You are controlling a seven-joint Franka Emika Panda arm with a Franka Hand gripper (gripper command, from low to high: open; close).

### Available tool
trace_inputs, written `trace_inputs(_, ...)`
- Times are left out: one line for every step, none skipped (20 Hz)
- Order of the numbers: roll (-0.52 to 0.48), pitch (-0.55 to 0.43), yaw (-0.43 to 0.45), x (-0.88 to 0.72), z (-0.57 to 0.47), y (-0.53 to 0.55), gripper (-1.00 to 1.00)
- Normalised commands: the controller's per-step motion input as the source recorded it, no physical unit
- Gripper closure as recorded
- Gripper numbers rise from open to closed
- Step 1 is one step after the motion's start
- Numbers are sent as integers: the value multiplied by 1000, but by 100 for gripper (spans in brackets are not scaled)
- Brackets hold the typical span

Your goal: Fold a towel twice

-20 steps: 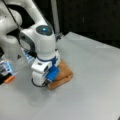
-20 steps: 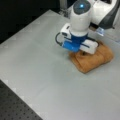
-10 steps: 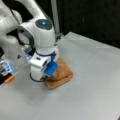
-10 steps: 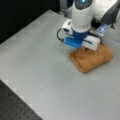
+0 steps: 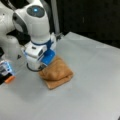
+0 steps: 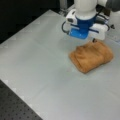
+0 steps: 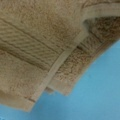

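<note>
The gripper (image 6: 93, 40) hangs low over the towel (image 6: 91, 56), at the edge of it nearest the arm; in a front view only a dark tip shows under the blue-and-white hand, just at the cloth, and in a front view the gripper (image 5: 42, 67) is hidden behind the hand's body, so I cannot tell how far the jaws stand apart, but they do not have hold of the cloth. The towel (image 5: 57, 72) lies on the grey table (image 5: 95, 82) as a small thick bundle, folded over on itself, with stacked layers showing along its side. In the wrist view the towel (image 7: 37, 45) fills most of the frame: several hemmed edges lie one over another, a woven band stripe runs across the top layer, and a blue surface (image 7: 100, 95) shows beyond the corner. An orange and blue object (image 5: 7, 72) sits at a front view's left edge, well apart from the towel.
</note>
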Motion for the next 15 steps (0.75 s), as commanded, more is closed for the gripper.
trace_inputs(127, -37, 11, -172, 71, 235, -100)
trace_inputs(75, -115, -2, -153, 42, 273, -100)
trace_inputs(55, -135, -5, -141, 19, 289, -100)
trace_inputs(48, -134, -9, -140, -2, 294, -100)
trace_inputs(47, -125, -18, -145, -23, 285, -100)
trace_inputs(-37, -187, -39, -148, -30, 297, -100)
trace_inputs(-52, -142, -127, -160, -6, 325, -100)
trace_inputs(-55, -128, -157, -167, 7, 333, -100)
trace_inputs(-54, -121, -171, -175, 11, 326, -100)
trace_inputs(-107, -153, -202, -175, 15, 326, -100)
trace_inputs(-114, -158, -200, -176, 14, 314, -100)
trace_inputs(-124, -167, -192, -173, 18, 317, -100)
trace_inputs(-121, -146, -200, -170, 16, 309, -100)
trace_inputs(-104, -140, -197, -164, 5, 295, -100)
trace_inputs(-91, -139, -180, -156, -9, 275, -100)
